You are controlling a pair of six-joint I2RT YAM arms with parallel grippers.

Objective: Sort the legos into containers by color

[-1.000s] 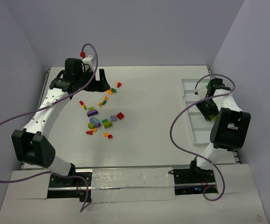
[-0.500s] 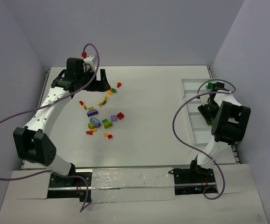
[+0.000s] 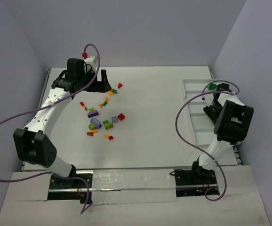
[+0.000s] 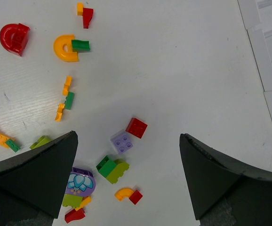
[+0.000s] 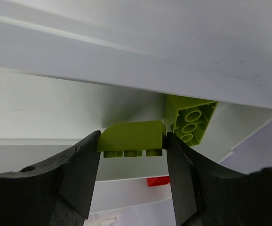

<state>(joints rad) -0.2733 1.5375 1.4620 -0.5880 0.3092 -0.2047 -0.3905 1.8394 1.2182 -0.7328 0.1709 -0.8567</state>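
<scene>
A long white tray [image 3: 192, 90], split by cross dividers into shallow compartments, is laid along the right side of the desk [image 3: 159, 132]. In the right wrist view a lime brick [image 5: 190, 120] is seen tipped on its side in the corner of one compartment. A red brick [image 5: 158, 181] is glimpsed lower down, past a white wall; which compartment it lies in cannot be told. A green brick [image 3: 212, 86] is seen from above at the tray's far end.

The remaining legos [image 3: 100, 117] are scattered over the left half of the white desk, well apart from the tray. Among them, a red arch [image 4: 14, 38], an orange arch [image 4: 64, 48] touched by a green piece [image 4: 80, 45], a red square brick [image 4: 136, 127] just beside a lilac one [image 4: 123, 141], and a purple flower-printed piece [image 4: 82, 181] can be made out. The desk is enclosed by pale lilac walls [image 3: 150, 28], and a clear plastic strip [image 3: 131, 181] is fixed along the near edge.

The right arm [image 3: 232, 123] is folded over the tray. The right gripper [image 5: 132, 147] is clenched on a lime curved brick [image 5: 131, 134], held just beside the tipped lime brick. The left arm [image 3: 46, 110] is stretched along the desk's left side. The left gripper [image 4: 128, 155] is held released above the scatter, jaws spread wide with nothing gripped
</scene>
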